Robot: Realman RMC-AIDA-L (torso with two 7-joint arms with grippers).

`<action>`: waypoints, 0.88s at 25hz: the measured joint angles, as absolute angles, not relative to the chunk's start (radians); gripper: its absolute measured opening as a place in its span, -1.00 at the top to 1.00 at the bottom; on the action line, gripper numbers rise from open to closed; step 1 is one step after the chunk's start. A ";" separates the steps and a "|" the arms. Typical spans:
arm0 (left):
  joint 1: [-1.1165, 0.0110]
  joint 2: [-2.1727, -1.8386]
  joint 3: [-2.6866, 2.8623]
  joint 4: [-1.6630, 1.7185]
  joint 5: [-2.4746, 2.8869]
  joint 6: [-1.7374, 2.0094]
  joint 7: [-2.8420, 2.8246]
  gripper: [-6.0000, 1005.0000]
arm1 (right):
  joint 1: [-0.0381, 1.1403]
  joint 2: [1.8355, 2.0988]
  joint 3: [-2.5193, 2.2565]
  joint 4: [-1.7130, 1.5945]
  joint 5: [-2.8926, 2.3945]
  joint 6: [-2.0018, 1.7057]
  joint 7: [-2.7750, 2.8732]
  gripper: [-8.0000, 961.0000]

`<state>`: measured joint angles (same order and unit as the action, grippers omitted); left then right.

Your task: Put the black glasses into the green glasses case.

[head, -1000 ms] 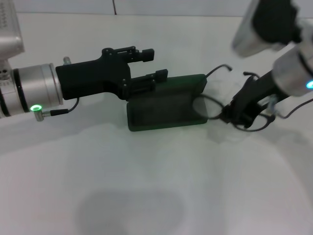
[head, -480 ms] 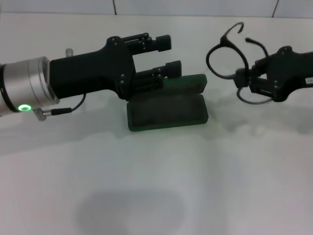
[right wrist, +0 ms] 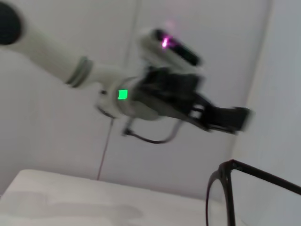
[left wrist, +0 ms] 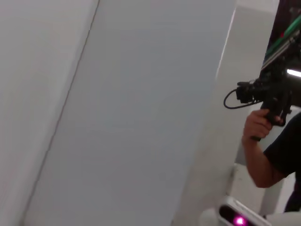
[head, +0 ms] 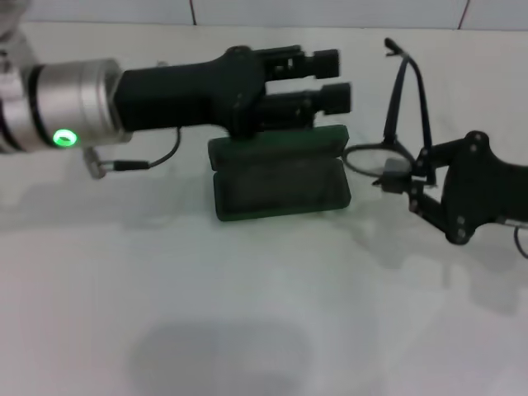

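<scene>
The green glasses case (head: 280, 183) lies open on the white table, its lid (head: 285, 144) standing at the back. My left gripper (head: 331, 77) hovers well above the lid, fingers apart and empty. My right gripper (head: 399, 180) is to the right of the case, shut on the black glasses (head: 381, 157). One lens hangs just past the case's right end, and the temple arms (head: 406, 78) stick up. The glasses' frame also shows in the right wrist view (right wrist: 229, 189), with my left arm (right wrist: 155, 96) beyond it. The left wrist view shows neither case nor glasses.
The white table (head: 247, 313) spreads in front of the case. A tiled wall edge (head: 194, 12) runs along the back. In the left wrist view a person's hand (left wrist: 257, 125) holds a black device far off.
My left gripper has moved right and up, now over the case's lid. My right gripper has risen with the glasses, which have turned so their temples point up.
</scene>
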<state>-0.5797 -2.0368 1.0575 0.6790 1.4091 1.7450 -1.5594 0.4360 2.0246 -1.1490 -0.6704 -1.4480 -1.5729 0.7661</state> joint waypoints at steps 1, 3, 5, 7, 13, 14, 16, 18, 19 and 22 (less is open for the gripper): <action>-0.580 -2.037 1.058 0.679 1.409 1.745 -1.559 -0.25 | 0.438 2.025 -1.156 -0.661 -1.447 -1.577 0.741 0.76; -0.639 -2.025 1.059 0.623 1.429 1.750 -1.608 -0.25 | 0.440 2.026 -1.179 -0.657 -1.445 -1.576 0.709 0.76; -0.665 -2.023 1.060 0.610 1.454 1.753 -1.629 -0.24 | 0.448 2.027 -1.193 -0.655 -1.443 -1.575 0.688 0.76; -0.686 -2.025 1.060 0.607 1.487 1.754 -1.658 -0.24 | 0.460 2.028 -1.202 -0.651 -1.440 -1.573 0.668 0.76; -0.737 -2.041 1.060 0.599 1.604 1.754 -1.736 -0.24 | 0.483 2.028 -1.226 -0.655 -1.437 -1.569 0.655 0.76; -0.760 -2.053 1.060 0.584 1.651 1.754 -1.744 -0.24 | 0.483 2.028 -1.228 -0.657 -1.437 -1.568 0.654 0.76; -0.769 -2.057 1.060 0.580 1.674 1.754 -1.744 -0.24 | 0.484 2.028 -1.230 -0.658 -1.437 -1.566 0.653 0.77; -0.775 -2.062 1.060 0.580 1.691 1.754 -1.748 -0.24 | 0.484 2.028 -1.232 -0.658 -1.438 -1.564 0.652 0.77; -0.776 -2.063 1.059 0.580 1.693 1.754 -1.749 -0.24 | 0.485 2.027 -1.233 -0.658 -1.439 -1.564 0.651 0.77; -0.771 -2.059 1.052 0.579 1.669 1.755 -1.753 -0.24 | 0.482 2.024 -1.244 -0.659 -1.442 -1.566 0.642 0.77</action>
<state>-0.7707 -2.0592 1.0516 0.5795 1.6687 1.7546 -1.7534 0.4823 2.0244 -1.2435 -0.6593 -1.4419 -1.5656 0.6420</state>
